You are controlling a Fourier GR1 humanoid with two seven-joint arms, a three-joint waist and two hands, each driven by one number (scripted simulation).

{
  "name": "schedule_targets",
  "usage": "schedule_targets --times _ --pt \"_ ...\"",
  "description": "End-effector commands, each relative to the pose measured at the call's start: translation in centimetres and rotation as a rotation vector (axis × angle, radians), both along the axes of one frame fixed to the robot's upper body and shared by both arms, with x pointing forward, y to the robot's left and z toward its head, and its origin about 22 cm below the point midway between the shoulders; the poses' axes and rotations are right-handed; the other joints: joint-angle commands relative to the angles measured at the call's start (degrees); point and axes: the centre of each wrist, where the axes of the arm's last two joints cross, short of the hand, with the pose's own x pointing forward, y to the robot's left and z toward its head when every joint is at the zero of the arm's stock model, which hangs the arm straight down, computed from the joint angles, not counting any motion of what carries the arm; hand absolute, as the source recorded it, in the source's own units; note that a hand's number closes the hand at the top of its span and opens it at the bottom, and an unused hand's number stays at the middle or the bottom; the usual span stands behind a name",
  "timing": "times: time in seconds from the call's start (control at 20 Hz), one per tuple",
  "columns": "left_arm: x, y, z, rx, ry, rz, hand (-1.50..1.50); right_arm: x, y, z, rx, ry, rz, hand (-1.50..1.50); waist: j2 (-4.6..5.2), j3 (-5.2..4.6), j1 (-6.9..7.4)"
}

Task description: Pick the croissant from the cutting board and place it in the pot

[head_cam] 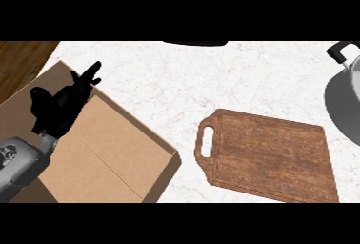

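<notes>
Grey forearm (17, 162), one, entering at the lower left and ending in one black left hand (60, 107): fingers straight and spread, pointing up, holding nothing. Seen over one flat tan cardboard box (112, 152); contact not determinable. One brown rectangular wooden cutting board (274, 157), slot handle at its left end, flat on the white marbled counter (197, 76), right of the box and apart from it. One grey metal pot (345, 105) with one black handle (341, 50), cut off by the right edge, near the board's upper right corner. Croissant: position not determinable from this view.
</notes>
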Motion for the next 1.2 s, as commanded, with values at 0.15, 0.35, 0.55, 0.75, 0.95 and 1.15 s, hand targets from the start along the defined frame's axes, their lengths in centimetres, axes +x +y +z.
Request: schedule_targets --times 0.15,0.35,0.55,0.75,0.95,1.15 --pt "-3.2 -3.0 -6.6 -0.095 0.212 -0.034 0.00 4.8 5.9 -1.3 0.254 -0.164 0.048 -1.50 1.10 -1.20 -2.63" --pt "-4.2 -1.9 -7.0 -0.098 0.221 -0.015 0.00 6.4 6.8 1.0 0.462 -0.456 0.033 -1.50 0.76 -1.13 -3.49" --pt "-5.1 -1.0 -7.3 -0.101 0.233 0.006 0.00 6.5 5.3 3.6 0.620 -0.693 -0.076 -1.50 0.45 -1.15 -4.17" --pt "-5.0 -0.8 -7.2 -0.123 0.211 0.018 0.00 5.3 2.7 5.2 0.677 -0.868 -0.196 -1.50 0.52 -1.27 -5.91" --pt "-5.6 -0.2 -8.0 -0.106 0.220 0.055 0.00 3.6 0.0 6.3 0.732 -0.990 -0.217 -1.50 0.56 -1.24 -6.79" --pt "-5.6 -0.8 -7.4 -0.126 0.206 0.040 0.00 1.1 -2.9 5.7 0.765 -1.056 -0.246 -1.50 0.71 -1.08 -7.11"
